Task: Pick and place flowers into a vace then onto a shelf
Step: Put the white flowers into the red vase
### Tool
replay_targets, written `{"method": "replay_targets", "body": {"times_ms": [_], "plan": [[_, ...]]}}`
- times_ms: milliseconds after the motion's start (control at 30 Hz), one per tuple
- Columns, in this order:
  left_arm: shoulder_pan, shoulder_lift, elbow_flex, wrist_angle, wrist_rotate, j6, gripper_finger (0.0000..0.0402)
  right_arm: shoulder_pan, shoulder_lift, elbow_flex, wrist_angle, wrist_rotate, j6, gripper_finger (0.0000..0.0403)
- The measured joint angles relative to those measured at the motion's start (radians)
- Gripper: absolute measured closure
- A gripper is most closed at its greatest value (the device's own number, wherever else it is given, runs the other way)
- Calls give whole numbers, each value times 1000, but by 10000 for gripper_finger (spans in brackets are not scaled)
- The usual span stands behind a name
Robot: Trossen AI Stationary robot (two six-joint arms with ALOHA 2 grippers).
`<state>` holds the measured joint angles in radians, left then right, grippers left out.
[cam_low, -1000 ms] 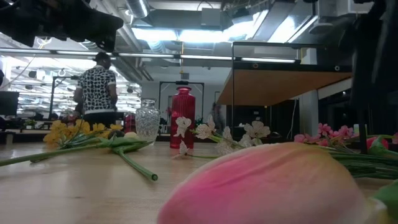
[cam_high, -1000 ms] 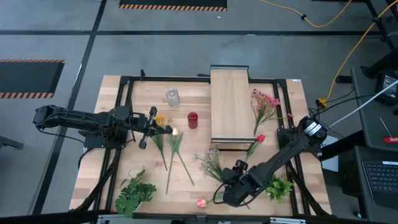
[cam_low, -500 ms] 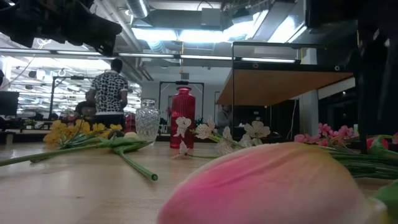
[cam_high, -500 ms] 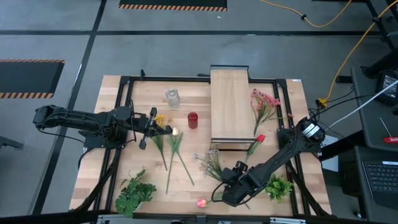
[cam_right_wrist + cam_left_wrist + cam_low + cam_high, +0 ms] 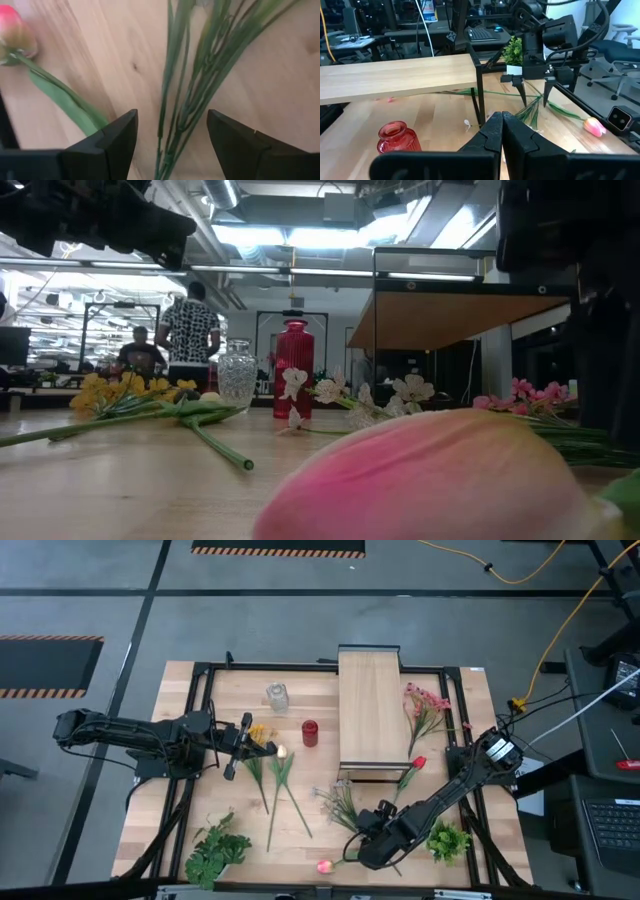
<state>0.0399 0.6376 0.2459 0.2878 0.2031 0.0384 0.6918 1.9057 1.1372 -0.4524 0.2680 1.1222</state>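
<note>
While the left gripper [image 5: 262, 747] hangs with its fingers pressed together over the yellow daisies [image 5: 256, 734], the right gripper [image 5: 352, 831] stands low over the white sprigs [image 5: 335, 802], fingers spread to either side of their green stems and not yet pinching them. The pink tulip [image 5: 325, 866] lies at the worktop's [image 5: 230, 790] near edge, the glass vase [image 5: 277, 696] left of the shelf [image 5: 371, 705].

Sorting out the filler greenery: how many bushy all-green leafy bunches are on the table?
2. One leafy bunch lies at the table's near-left corner; the other bunch lies near-right, beside the right arm. None seems hidden.
</note>
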Motion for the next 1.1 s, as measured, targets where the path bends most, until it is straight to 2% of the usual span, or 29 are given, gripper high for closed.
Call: {"method": "replay_targets", "body": {"times_ms": [233,400,567,800,967,1100], "plan": [[0,0,0,0,0,1,398,-1,-5,-47,53,10,1,182],[0,0,0,0,0,1,398,-2,-6,-56,52,11,0,213],[0,0,0,0,0,1,398,-3,-6,-59,54,12,0,271],[0,0,0,0,0,1,398,-3,-4,-60,57,12,55,385],[0,0,0,0,0,1,398,-9,-3,-60,75,14,130,390],[0,0,0,0,0,1,398,-11,-3,-61,104,30,115,397]]}}
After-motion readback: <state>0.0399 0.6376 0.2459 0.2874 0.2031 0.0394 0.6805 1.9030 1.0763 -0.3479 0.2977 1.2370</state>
